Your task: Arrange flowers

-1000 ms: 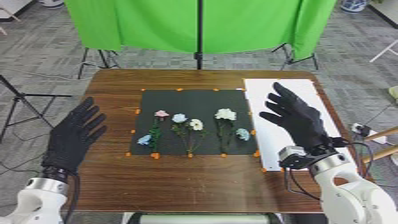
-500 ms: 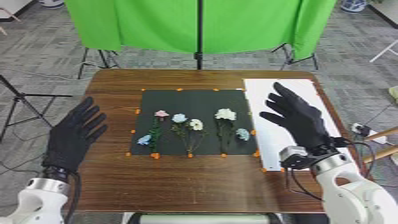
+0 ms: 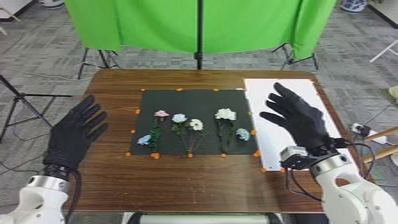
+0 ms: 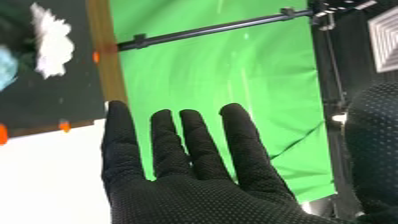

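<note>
My left hand [image 3: 73,134] is open over the table's left edge, well apart from the flowers. Above the white board is my right hand [image 3: 298,117], fingers straight and holding nothing. In the right wrist view that hand [image 4: 200,197] has its fingers extended, near a white flower [image 4: 53,42] and part of a light blue one [image 4: 7,67]. On the dark mat lie a pink flower [image 3: 162,113], a blue flower [image 3: 144,140], a pale blue flower [image 3: 179,118], a cream flower [image 3: 196,124], a larger white flower [image 3: 226,114] and a light blue flower [image 3: 242,134], with green stems.
The dark mat [image 3: 204,100] is edged with orange tape pieces on the brown table [image 3: 178,187]. A white board [image 3: 274,90] lies along the right side. Behind the table hangs a green cloth [image 3: 155,30] on a black stand.
</note>
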Tool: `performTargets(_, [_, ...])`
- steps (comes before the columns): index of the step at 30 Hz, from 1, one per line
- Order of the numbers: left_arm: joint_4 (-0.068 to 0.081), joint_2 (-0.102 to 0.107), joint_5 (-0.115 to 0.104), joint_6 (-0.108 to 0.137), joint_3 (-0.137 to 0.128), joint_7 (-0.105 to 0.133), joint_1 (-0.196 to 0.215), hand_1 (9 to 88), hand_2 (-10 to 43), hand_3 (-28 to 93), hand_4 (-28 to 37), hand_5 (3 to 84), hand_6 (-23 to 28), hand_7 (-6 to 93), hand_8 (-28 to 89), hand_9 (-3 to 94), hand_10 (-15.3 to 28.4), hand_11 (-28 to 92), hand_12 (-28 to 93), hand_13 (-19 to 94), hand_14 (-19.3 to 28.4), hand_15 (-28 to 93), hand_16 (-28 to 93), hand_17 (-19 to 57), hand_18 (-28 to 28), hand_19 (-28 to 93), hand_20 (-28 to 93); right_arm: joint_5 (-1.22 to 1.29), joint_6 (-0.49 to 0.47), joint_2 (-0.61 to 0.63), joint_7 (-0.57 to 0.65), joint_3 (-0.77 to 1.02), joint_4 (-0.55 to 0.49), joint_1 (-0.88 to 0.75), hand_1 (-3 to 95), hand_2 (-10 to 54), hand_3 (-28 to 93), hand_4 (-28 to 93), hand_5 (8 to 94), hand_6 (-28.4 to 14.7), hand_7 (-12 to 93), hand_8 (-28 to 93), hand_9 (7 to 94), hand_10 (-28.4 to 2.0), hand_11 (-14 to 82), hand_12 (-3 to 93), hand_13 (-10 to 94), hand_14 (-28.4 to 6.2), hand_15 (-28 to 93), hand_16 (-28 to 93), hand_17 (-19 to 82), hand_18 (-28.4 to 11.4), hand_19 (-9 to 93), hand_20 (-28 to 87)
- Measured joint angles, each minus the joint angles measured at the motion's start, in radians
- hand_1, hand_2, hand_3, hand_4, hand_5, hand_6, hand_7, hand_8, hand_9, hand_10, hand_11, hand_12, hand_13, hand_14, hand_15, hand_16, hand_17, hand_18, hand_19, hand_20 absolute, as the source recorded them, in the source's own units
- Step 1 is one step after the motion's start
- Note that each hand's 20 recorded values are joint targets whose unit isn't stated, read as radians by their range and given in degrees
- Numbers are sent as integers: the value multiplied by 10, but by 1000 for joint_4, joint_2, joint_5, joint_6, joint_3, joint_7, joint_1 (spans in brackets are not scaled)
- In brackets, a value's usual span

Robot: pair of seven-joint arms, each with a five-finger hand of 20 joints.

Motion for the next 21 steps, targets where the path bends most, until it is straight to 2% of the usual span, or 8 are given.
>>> performTargets(5, [0,-6,0,-18,-11,-20,-1,245,-34,694,-283,239,17,219,-126,162,91,235,119,104,113,325,-21,-125,181,410,60,8,5,1,-2,4,-6,-9,112,-43,833,-281,238,-46,113,-99,219,-109,47,219,159,-101,13,382,-35,-198,375,172])
performTargets(8, [3,-6,1,-26,-11,-22,-11,245,-35,695,-283,239,17,218,-125,163,93,236,121,105,113,323,-19,-125,181,409,60,48,19,3,-4,9,-6,-14,112,-44,834,-281,239,-47,115,-100,219,-112,50,221,159,-102,21,384,-34,-198,377,174])
performTargets(12, [3,-7,-3,-26,-11,-23,-21,246,-33,695,-283,242,18,217,-124,165,92,235,122,105,115,324,-16,-125,181,409,60,75,36,-1,-7,8,-6,-14,115,-43,835,-281,244,-48,120,-101,221,-112,55,221,158,-101,27,381,-33,-199,383,177])
performTargets(16, [-3,-17,-6,-26,-15,-25,-8,246,-32,696,-283,242,18,216,-124,165,93,236,123,106,115,325,-15,-125,182,409,60,63,45,-1,-6,10,-13,-23,116,-45,838,-281,249,-47,125,-104,223,-113,59,219,159,-101,34,378,-31,-199,389,180])
performTargets(21, [-1,-20,-6,-27,-10,-24,-6,246,-31,697,-283,243,19,215,-124,166,94,236,123,106,115,323,-16,-125,182,410,60,62,51,2,-5,18,-16,-28,115,-42,835,-282,250,-47,127,-107,222,-113,62,217,157,-101,42,372,-30,-198,388,179])
